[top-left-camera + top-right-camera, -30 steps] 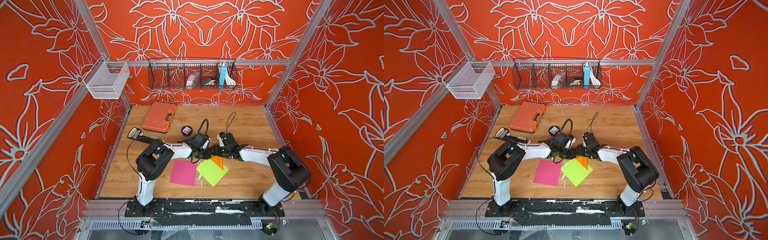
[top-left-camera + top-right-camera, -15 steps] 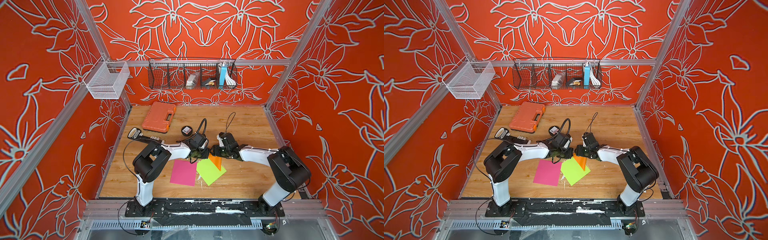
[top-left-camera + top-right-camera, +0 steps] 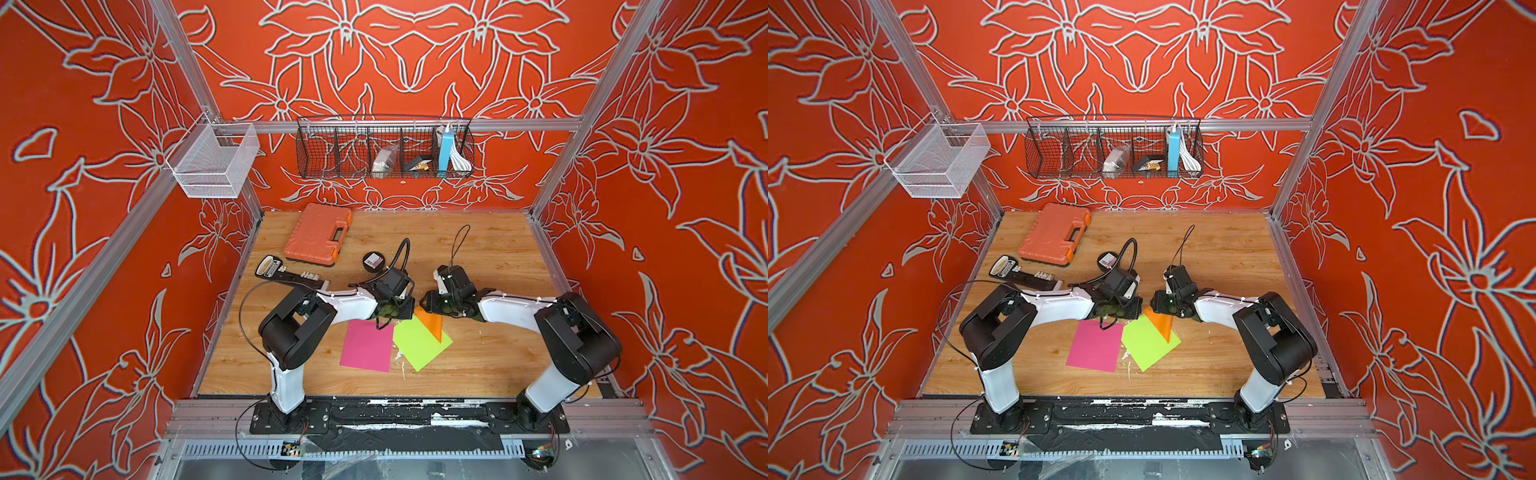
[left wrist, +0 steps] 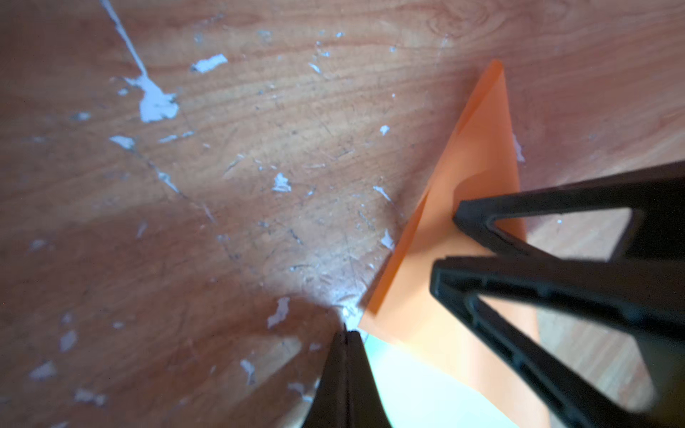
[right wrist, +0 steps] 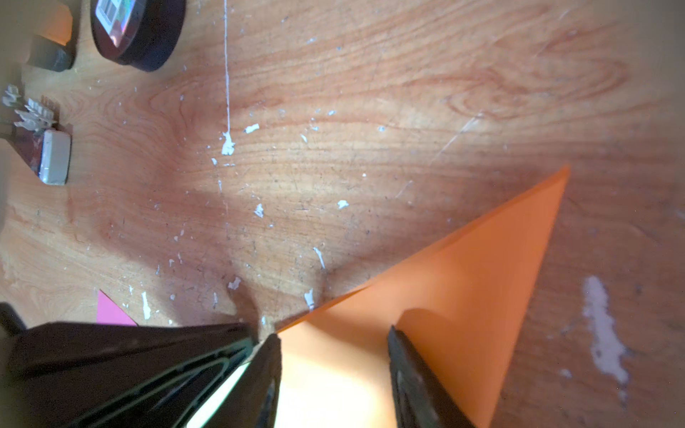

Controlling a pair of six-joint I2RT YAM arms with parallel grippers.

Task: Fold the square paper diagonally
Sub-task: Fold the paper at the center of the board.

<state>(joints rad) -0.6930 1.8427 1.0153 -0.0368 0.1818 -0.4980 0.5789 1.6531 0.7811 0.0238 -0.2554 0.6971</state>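
Observation:
The square paper is an orange sheet (image 3: 432, 323) (image 3: 1160, 323) lying as a folded triangle, partly over a lime-green sheet (image 3: 419, 345) (image 3: 1148, 343). My left gripper (image 3: 409, 312) (image 3: 1136, 309) (image 4: 346, 331) is shut, and its tip rests on the table at the orange paper's (image 4: 478, 155) corner with nothing seen between the jaws. My right gripper (image 3: 424, 305) (image 3: 1152, 305) (image 5: 333, 333) is open. Both of its fingertips sit on top of the orange triangle (image 5: 482, 266), facing the left gripper (image 5: 148, 355).
A pink sheet (image 3: 368, 345) (image 3: 1096, 345) lies left of the green one. Behind the arms are an orange tool case (image 3: 318, 235), a black round disc (image 3: 374, 262) and a dark remote-like item (image 3: 270, 266). A wire basket (image 3: 384, 147) hangs on the back wall.
My right gripper's jaws have come closer together over the orange paper. The left gripper has stayed shut at the paper's corner, and the green and orange papers have slid a little to the left.

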